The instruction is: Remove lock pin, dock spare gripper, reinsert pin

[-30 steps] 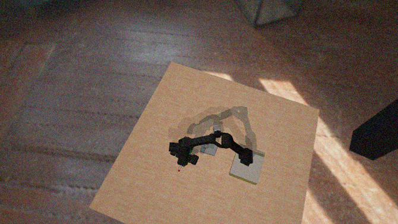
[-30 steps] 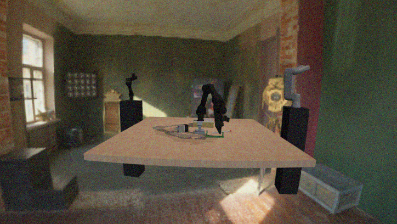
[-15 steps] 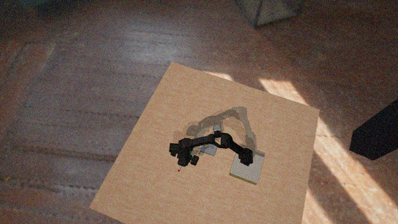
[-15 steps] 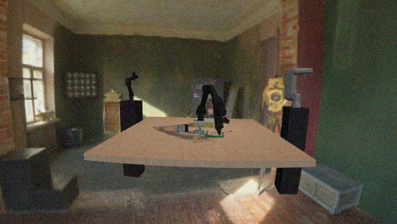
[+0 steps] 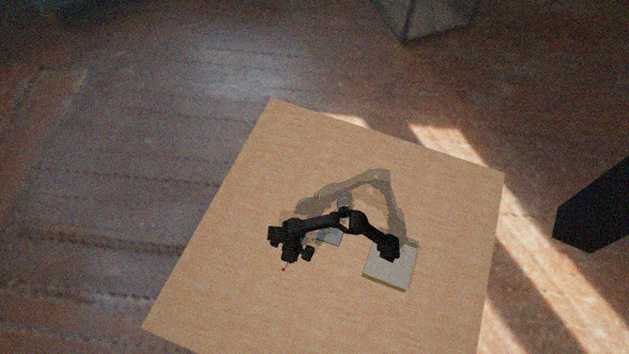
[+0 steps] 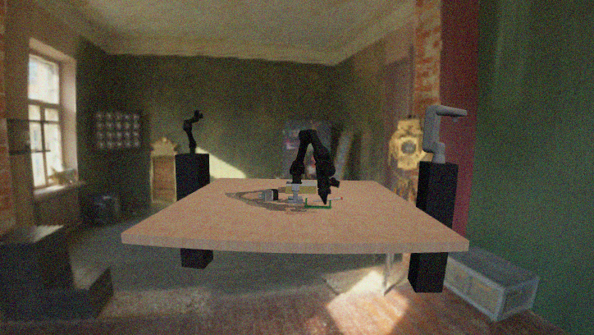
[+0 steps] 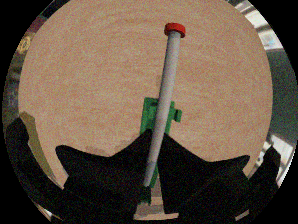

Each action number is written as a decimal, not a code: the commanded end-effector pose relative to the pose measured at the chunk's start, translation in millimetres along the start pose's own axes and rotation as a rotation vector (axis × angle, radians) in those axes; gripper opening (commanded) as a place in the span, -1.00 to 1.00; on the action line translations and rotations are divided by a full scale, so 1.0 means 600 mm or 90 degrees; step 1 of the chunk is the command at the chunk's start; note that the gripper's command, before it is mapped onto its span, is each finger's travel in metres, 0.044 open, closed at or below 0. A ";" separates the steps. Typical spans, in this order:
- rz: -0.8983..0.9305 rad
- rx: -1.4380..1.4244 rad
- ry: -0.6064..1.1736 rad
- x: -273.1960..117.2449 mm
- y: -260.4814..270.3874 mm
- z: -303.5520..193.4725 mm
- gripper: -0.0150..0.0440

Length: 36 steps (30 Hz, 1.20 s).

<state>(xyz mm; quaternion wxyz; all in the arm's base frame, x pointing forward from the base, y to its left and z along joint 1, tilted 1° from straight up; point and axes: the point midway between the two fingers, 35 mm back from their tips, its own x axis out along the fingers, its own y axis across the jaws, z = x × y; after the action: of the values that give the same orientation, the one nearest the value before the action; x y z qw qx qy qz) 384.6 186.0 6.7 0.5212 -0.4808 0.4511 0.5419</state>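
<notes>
On the table (image 5: 330,314) (image 6: 290,227) (image 7: 90,75) are one black arm (image 5: 314,220) (image 6: 303,139), one pale slab with a yellowish side (image 5: 379,271) (image 6: 307,190) (image 7: 37,145), one grey mount (image 5: 331,237) (image 6: 295,196), one spare gripper (image 5: 344,201) (image 6: 271,195) and one green cradle (image 6: 317,206) (image 7: 148,117). The set further comprises one pin (image 5: 284,267) (image 6: 338,199) (image 7: 169,75) with one red head and two gripper fingers, a left-hand finger (image 7: 110,175) and a right-hand finger (image 7: 200,180) in the wrist view. Beyond the table are two dark pedestals, the black arm's pedestal (image 5: 605,212) (image 6: 192,170) and the grey arm's pedestal (image 6: 436,191), with two more arms, one black arm (image 6: 189,133) and one grey arm (image 6: 431,129), for three arms in total.
</notes>
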 end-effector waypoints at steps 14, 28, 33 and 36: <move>0.013 0.001 0.005 -0.046 0.006 0.004 -0.49; 0.016 0.002 0.007 -0.050 0.003 -0.024 -0.49; 0.016 0.002 0.008 -0.061 0.000 -0.048 -0.49; 0.016 0.002 0.009 -0.067 -0.002 -0.063 -0.49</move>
<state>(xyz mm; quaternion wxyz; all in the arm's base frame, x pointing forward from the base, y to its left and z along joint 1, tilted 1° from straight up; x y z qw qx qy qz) 386.7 150.5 37.2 0.5116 -0.4761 0.4636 0.5446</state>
